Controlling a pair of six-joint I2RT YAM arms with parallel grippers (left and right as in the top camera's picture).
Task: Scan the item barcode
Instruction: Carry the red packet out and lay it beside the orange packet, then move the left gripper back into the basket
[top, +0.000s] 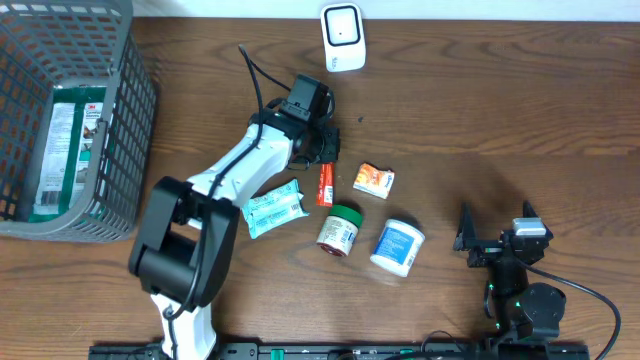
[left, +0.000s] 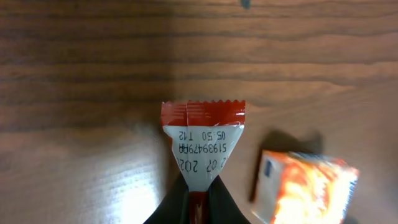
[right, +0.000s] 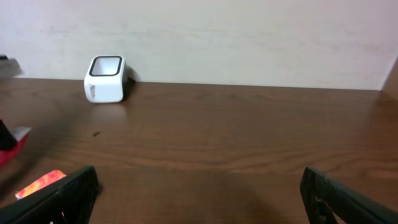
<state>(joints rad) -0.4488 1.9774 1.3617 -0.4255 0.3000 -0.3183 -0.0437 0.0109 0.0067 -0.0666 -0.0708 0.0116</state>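
in the left gripper (left: 198, 208), red packet (left: 203, 143)

This is a lab bench set up as a shop checkout. A white scanner (top: 342, 37) stands on a wood-grain worktop (top: 500, 100) against a plain pale wall (right: 249, 37). Left of the scanner is a grey basket (top: 135, 90) holding a boxed pack (top: 60, 150). In front of the scanner lie a carton (top: 374, 180), a jar (top: 339, 230) and a tub (top: 398, 247). Beyond them are the left arm (top: 230, 170) and right arm (top: 520, 300).
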